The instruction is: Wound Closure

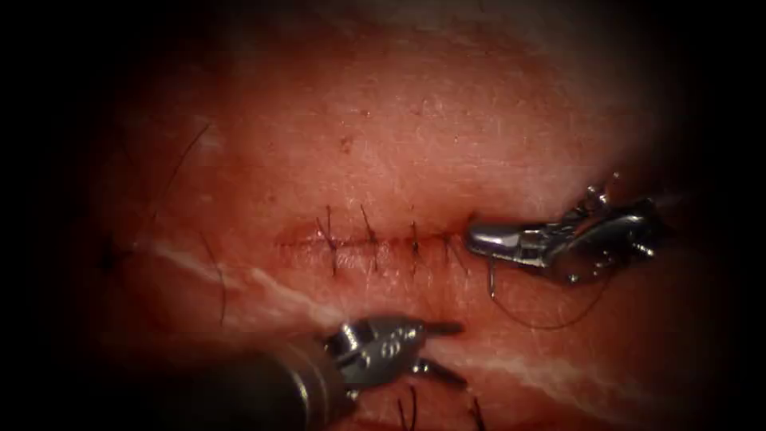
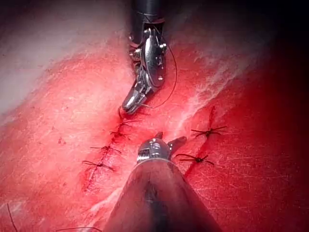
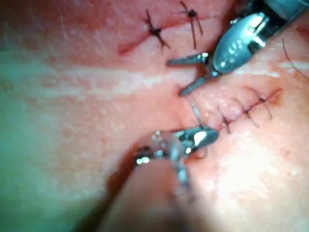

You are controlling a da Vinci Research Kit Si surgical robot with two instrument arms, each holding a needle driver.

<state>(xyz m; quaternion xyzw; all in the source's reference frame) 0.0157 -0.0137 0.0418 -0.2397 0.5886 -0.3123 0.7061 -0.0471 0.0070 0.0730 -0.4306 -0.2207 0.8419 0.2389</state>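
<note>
Endoscope view: the tissue (image 1: 447,136) carries a cut (image 1: 303,242) with four stitches (image 1: 369,235) across it. The right tool (image 1: 480,239) lies at the cut's right end, its jaws pressed together on what looks like the needle (image 1: 492,278). A short grey length of the needle hangs below the jaws. Its tip is hidden, so I cannot tell whether it is in the tissue. One thread (image 1: 558,323) loops from the needle along the tissue, right of the cut. The left tool (image 1: 451,351) sits below the cut with its jaws spread, holding nothing. By the tissue's lower edge a second cut (image 1: 443,415) shows two stitches.

Left wrist view: the right tool (image 2: 129,107) touches the end of the stitched row. The left tool (image 2: 168,139) is agape and empty, between the two cuts.

Right wrist view: the right tool (image 3: 203,137) grips a thin sliver, probably the needle (image 3: 195,113). The left tool (image 3: 186,75) is near, splayed wide.

My judgement is that a fifth stitch at the cut's right end is in hand. The next move calls for a sure grip on the needle and slack thread kept off the finished stitches.
</note>
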